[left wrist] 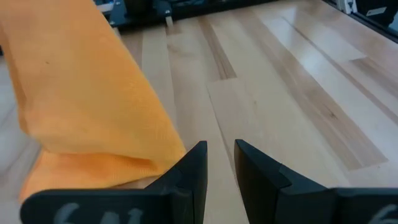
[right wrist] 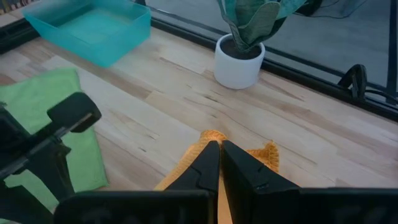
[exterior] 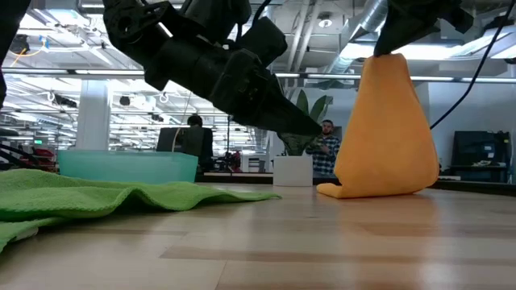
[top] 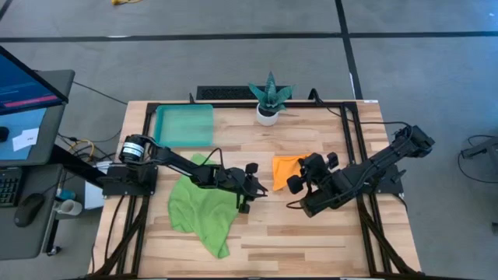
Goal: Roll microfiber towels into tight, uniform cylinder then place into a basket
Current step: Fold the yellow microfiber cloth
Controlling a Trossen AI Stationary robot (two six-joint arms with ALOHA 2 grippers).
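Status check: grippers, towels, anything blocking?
Right gripper shut on orange towel, lifting it in a drape. Left gripper slightly open, empty, beside it. Green towel unrolled; basket empty.

the table [top: 311,241] is of pale wood planks, smooth, with a soft satin shine that mirrors the light. around the table runs a frame [top: 233,103] of black matt metal. the orange towel [exterior: 387,129] is soft cloth with a fine fuzzy nap, matt. the green towel [top: 198,210], near the orange towel, is the same kind of matt cloth, lying in loose wrinkles. the basket [right wrist: 87,28] is translucent teal plastic, smooth and a little glossy. the pot [right wrist: 239,62], near the basket, looks smooth, white and matt. the fingers [left wrist: 186,177] of the left gripper [left wrist: 221,152] are dark matt plastic or metal; i cannot tell which.
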